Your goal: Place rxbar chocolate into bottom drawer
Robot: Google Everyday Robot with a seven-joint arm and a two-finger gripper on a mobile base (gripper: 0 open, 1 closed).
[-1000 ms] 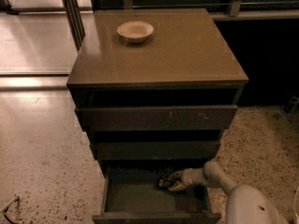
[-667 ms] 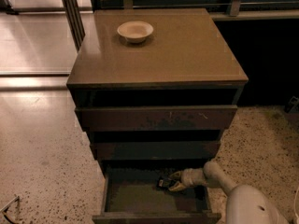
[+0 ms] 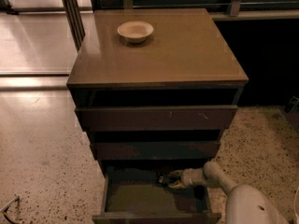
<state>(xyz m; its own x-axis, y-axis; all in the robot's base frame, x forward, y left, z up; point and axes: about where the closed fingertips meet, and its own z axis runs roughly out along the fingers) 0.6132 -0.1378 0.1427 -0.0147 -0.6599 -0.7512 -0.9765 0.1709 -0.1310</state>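
Note:
The bottom drawer (image 3: 140,199) of the brown cabinet is pulled open and shows its dull greenish-brown floor. My gripper (image 3: 169,179) reaches in from the right, low over the back right part of the drawer. A small dark object with a pale glint, the rxbar chocolate (image 3: 163,179), sits at the fingertips. It looks let go by the opening fingers, close to the drawer floor. The white arm (image 3: 219,181) comes in from the lower right.
A round cream bowl (image 3: 135,31) stands on the cabinet top (image 3: 187,50). The two upper drawers (image 3: 156,118) are slightly open. Speckled floor lies to the left and right. A metal post (image 3: 72,8) stands at the cabinet's back left.

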